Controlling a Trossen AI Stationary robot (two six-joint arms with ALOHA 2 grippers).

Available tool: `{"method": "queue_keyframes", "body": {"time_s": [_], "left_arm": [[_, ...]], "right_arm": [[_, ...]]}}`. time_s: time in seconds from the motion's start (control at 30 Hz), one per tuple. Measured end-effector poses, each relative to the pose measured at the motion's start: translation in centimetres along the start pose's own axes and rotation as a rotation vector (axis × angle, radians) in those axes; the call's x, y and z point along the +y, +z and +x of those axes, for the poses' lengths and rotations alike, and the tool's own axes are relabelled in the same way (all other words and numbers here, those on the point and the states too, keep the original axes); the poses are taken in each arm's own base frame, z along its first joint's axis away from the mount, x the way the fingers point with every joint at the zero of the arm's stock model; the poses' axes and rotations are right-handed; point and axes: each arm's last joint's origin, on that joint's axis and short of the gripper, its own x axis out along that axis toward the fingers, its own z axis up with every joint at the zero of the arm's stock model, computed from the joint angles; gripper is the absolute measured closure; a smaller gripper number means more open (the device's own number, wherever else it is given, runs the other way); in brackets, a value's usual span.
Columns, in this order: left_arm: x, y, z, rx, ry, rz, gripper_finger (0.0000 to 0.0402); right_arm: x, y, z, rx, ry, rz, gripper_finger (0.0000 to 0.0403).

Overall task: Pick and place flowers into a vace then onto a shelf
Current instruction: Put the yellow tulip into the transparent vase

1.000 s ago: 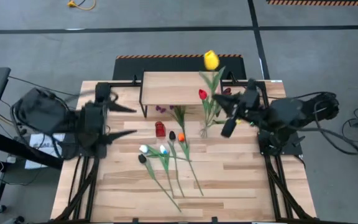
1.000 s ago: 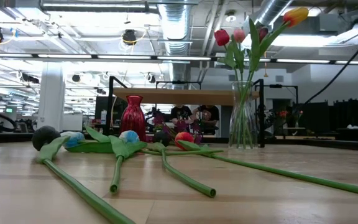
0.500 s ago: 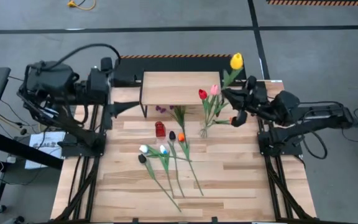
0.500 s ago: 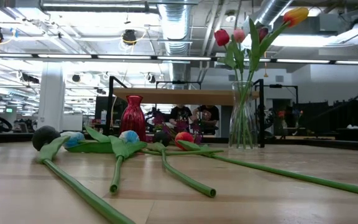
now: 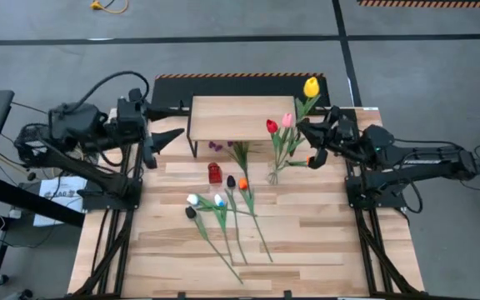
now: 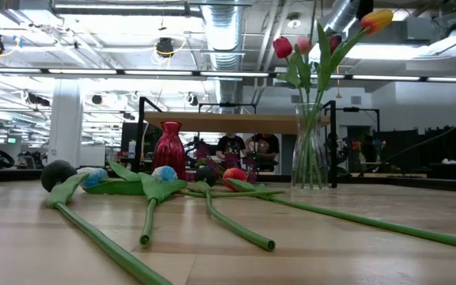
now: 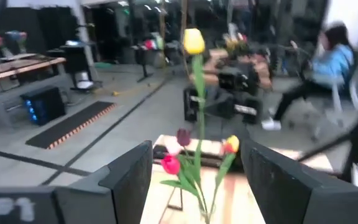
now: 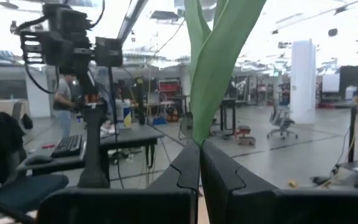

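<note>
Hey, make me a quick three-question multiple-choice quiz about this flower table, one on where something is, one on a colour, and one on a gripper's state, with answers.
1. Where does the red vase stand?
A. On the shelf
B. On the tabletop in front of the shelf
C. In the left gripper

2. What colour is the tallest tulip head in the glass vase?
A. Red and yellow
B. Black
C. White

3. What is the right gripper doing?
A. Hanging open above the lying flowers
B. Shut on a green stem
C. Shut on the red vase

Answers:
1 B: the high view shows it on the planks below the shelf.
2 A: the red and yellow tulip tops the bunch.
3 B: the right wrist view shows closed fingers pinching the green stem.
</note>
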Motion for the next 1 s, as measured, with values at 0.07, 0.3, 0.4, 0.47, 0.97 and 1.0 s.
{"method": "queue_keyframes", "body": {"time_s": [0.07,0.3,0.4,0.47,0.97,1.0], "left_arm": [[0.6,-1.6,-0.5,-0.053,0.005,-0.061,0.0166],[1.9,-5.5,-2.1,-0.178,-0.005,-0.192,0.0166],[1.9,-6.6,-2.1,-0.173,-0.011,-0.213,0.0166],[1.9,-7.1,-2.0,-0.162,-0.01,-0.218,0.0166],[1.3,-7.6,-0.7,-0.14,-0.006,-0.188,0.0166],[1.3,-7.6,-0.7,-0.143,-0.007,-0.189,0.0166]], "right_arm": [[0.1,-0.4,0.3,0.018,0.003,0.012,0.0403],[0.6,-1.6,0.7,0.104,0.016,0.079,0.0403],[0.7,-1.8,0.7,0.126,0.023,0.097,0.0403],[0.8,-1.9,0.7,0.134,0.027,0.101,0.0403],[2.9,-3.8,1.6,0.213,-0.064,0.066,0.0403],[3.0,-4.0,1.8,0.214,-0.063,0.066,0.0403]]}}
